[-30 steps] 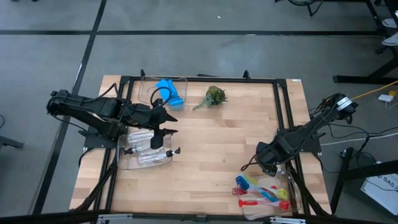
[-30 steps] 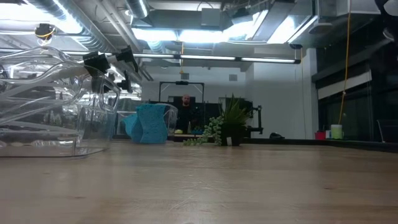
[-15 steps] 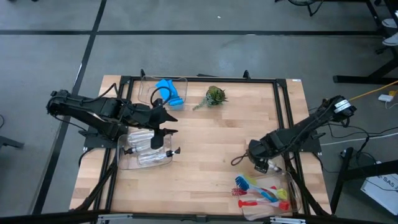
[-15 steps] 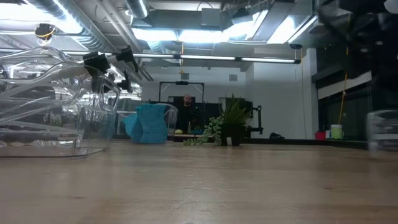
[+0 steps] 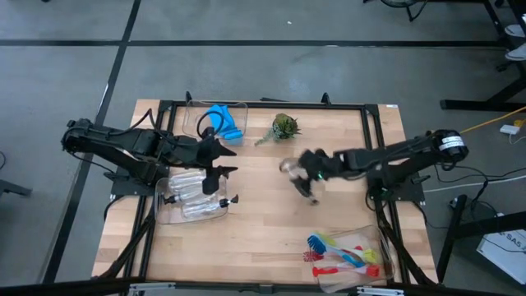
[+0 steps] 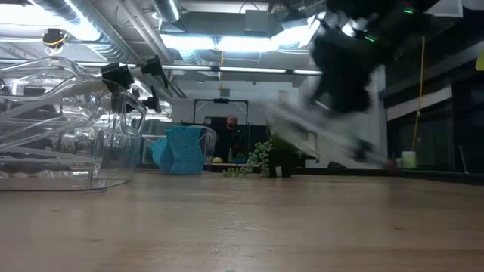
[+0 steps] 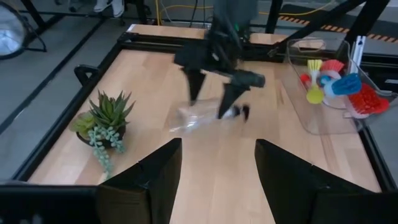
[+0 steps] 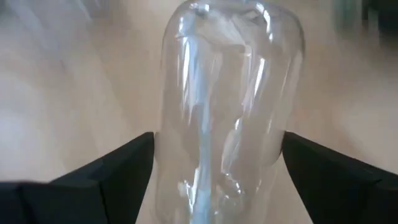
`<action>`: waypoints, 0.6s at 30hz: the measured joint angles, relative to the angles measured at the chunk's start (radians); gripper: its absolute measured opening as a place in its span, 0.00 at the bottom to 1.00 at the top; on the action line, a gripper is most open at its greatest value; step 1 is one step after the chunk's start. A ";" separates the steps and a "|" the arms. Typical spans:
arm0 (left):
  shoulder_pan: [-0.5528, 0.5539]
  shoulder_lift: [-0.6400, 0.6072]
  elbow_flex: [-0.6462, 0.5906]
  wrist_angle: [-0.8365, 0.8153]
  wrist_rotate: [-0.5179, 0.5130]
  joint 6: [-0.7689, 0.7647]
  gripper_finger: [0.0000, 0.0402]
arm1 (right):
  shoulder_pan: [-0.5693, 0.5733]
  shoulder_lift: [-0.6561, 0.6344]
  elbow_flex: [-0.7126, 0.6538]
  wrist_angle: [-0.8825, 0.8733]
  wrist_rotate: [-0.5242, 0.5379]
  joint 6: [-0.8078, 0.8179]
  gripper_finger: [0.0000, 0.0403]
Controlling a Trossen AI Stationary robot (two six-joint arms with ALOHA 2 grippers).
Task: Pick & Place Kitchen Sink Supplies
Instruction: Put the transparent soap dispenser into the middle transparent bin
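Fingers of the right gripper (image 5: 306,176) pinching a clear bottle (image 8: 227,106) between them, long axis running straight out ahead past the tips, carried mid-table toward the bin (image 5: 163,215) of bottles, beside which waits the left gripper (image 5: 220,163), partly open, nearer.

The high view looks straight down on the whole table (image 5: 271,205). The low view sits at tabletop height, facing the succulent (image 6: 281,157), which the left wrist view (image 7: 107,118) shares. The right wrist view presses close on a clear bottle (image 8: 227,99).
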 joint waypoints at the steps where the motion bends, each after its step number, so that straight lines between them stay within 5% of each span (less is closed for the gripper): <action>1: 0.000 0.000 0.000 0.000 -0.003 -0.001 0.49 | -0.027 0.000 0.008 0.075 -0.002 -0.023 0.85; 4: 0.000 0.000 0.000 0.013 -0.008 -0.001 0.49 | -0.093 -0.001 0.057 0.253 -0.049 -0.081 0.85; 11: 0.000 0.000 0.000 0.041 -0.008 -0.001 0.49 | -0.133 -0.002 0.178 0.103 -0.090 -0.121 0.85; 18: 0.000 0.000 0.000 0.044 -0.008 -0.001 0.49 | -0.131 -0.002 0.182 0.255 -0.209 -0.045 0.85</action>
